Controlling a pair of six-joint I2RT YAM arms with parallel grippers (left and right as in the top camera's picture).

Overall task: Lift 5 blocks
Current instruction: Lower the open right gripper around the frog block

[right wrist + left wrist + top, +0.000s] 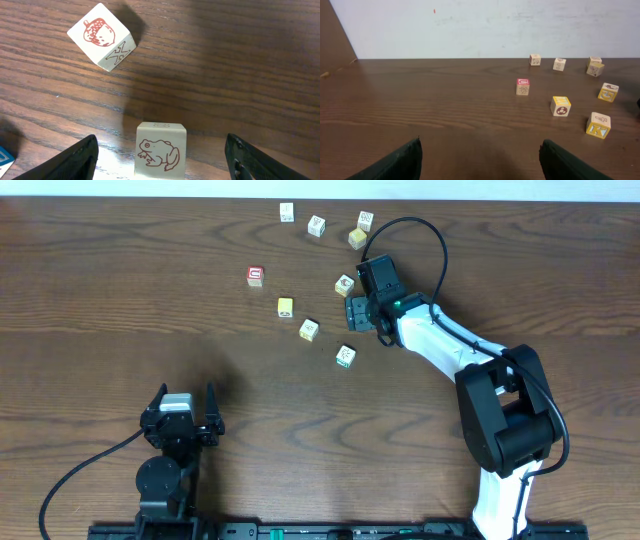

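While left fingers (pixel 402 166), right fingers (pixel 75 161) gape empty, frog block (pixel 160 150) between latter; acorn block (pixel 102 35) reads X.

The frog block (pixel 160 150) sits on the table (pixel 240 60) between the two fingers of the right gripper (pixel 161 160) and touches neither. In the wrist view, the acorn block (pixel 102 37) lies behind it, a bit to the left and apart.

From above, other blocks (pixel 309 329) lie spread out left of and behind this gripper. Two back blocks (pixel 365 220) sit just beside each other. The left gripper (pixel 183 405) is at the front left, well apart from every block.
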